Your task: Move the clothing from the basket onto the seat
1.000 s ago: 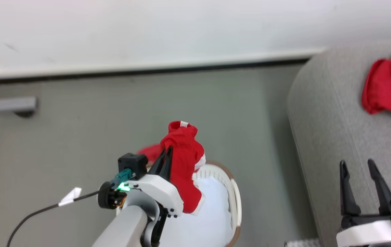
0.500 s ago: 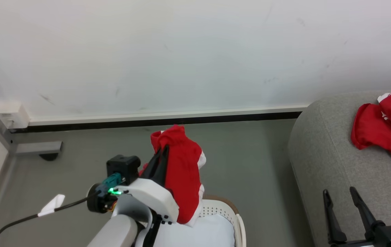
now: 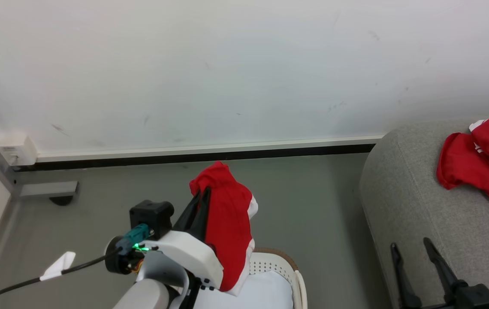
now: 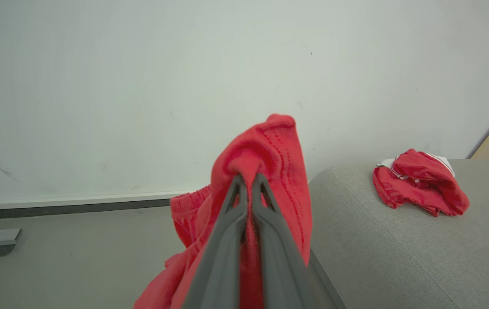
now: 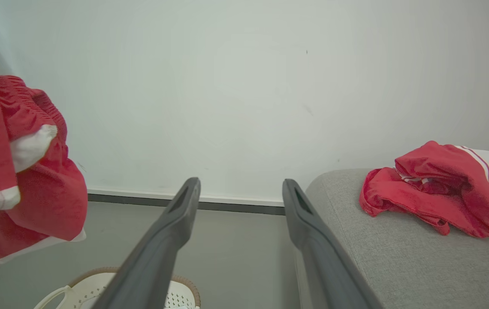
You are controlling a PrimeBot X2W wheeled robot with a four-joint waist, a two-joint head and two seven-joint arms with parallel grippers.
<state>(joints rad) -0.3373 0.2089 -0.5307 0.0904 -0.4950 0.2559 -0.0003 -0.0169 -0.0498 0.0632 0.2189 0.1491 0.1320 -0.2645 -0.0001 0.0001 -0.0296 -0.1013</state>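
Dark tapered fingers (image 3: pixel 195 212) on a white wrist shell (image 3: pixel 188 255), a green light (image 3: pixel 143 248), and a black cable (image 3: pixel 90 262) tagged with perhaps white tape (image 3: pixel 58 265).

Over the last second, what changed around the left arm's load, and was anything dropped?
The head camera tipped up, so the whole view shifted. The left pincer stays shut on the red garment, which now hangs higher against the basket, seemingly lifted. Nothing was let go. The right pincer stays open and empty; the red pile still lies on the sofa.
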